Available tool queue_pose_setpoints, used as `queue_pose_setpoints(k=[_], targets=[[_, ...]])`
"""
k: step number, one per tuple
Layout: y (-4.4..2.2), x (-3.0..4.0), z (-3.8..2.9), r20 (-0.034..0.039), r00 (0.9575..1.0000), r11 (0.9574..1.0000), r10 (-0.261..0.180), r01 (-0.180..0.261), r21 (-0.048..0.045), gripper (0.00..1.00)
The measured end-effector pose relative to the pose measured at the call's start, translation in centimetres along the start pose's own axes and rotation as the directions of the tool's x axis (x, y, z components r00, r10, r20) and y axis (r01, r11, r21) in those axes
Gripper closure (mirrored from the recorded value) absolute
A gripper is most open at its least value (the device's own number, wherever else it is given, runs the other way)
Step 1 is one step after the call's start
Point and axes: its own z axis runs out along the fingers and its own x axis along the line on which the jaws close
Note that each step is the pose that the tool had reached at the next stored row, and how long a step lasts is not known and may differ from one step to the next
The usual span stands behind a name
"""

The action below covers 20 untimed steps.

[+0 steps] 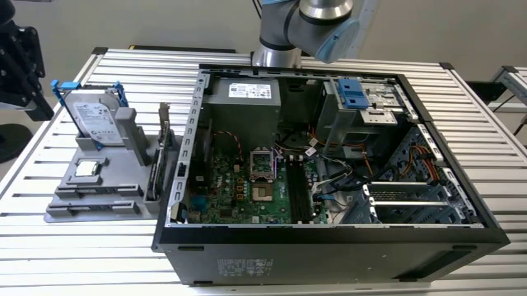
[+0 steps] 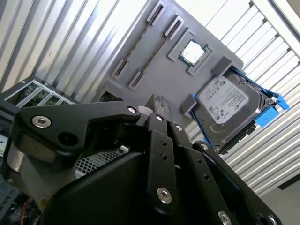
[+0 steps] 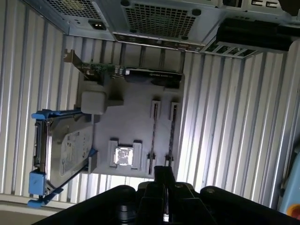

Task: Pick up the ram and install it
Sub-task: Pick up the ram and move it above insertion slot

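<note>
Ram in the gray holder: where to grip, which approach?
Probably the exposed long edge of the ram, mid-length, pinching its flat faces and coming straight down from above. It stands on edge in the gray holder, whose end blocks cover its ends.

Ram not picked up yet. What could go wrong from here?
1. The ram stands edge-on right beside a second stick in the gray holder; the gripper, still high above the table, could catch both or neither.
2. In the case, loose cables lie by the slots and may snag.
</note>
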Motion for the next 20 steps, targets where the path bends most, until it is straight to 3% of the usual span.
queue_pose_setpoints(k=[6,13,14,20], targets=[[-0.01,0.0,0.0,-0.0002,0.999,0.999,0.044,-0.044,0.0024,1.0],[-0.16,0.01,0.0,-0.0002,0.999,0.999,0.044,-0.044,0.0024,1.0],[-0.19,0.02,0.0,-0.0002,0.999,0.999,0.044,-0.044,0.0025,0.0],[-0.31,0.03,0.0,-0.0003,0.999,0.999,0.044,-0.044,0.0024,0.0]])
